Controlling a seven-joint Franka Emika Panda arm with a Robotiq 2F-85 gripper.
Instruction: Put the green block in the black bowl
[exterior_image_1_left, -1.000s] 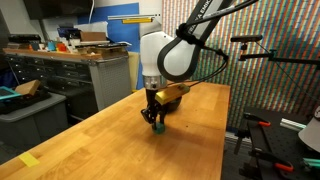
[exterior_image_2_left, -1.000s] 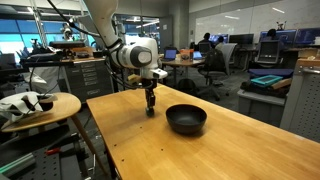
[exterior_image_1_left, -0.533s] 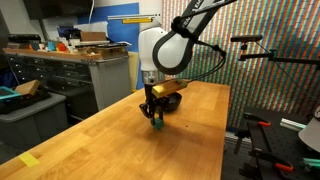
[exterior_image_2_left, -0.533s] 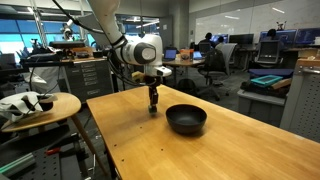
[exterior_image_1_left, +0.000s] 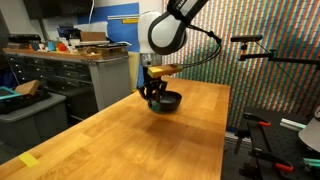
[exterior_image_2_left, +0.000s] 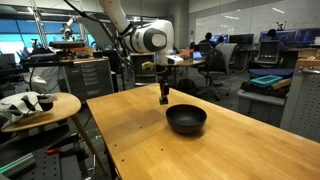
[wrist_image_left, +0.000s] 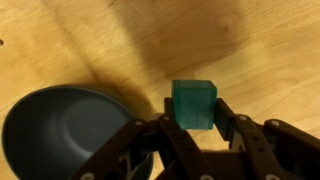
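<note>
- one green block (wrist_image_left: 193, 103) was clamped between the two fingers of the pincer (wrist_image_left: 193, 120), off the table (wrist_image_left: 90, 40), by the wrist view.
- one black bowl (wrist_image_left: 60, 132) stood on the table; in the wrist view its rim lay just beside the block, not under it.
- in both exterior views the pincer (exterior_image_2_left: 165, 97) (exterior_image_1_left: 153, 95) hung above the table (exterior_image_2_left: 150, 140) beside the bowl (exterior_image_2_left: 186, 119) (exterior_image_1_left: 168, 102).
- risk, judged: a release at this position would drop the block on the table outside the bowl, since the block was short of the rim.
- risk, judged: a release right over the rim could tip the cube outward, or let it bounce off the glossy wall.
- risk, judged: a descent before the crossing was complete could knock a finger on the rim and shove the bowl.
- risk, judged: the fingers held only the block's near portion, so a jolt could loosen it.
- contents: no object was seen in the bowl; the wrist view cut off part of it.
</note>
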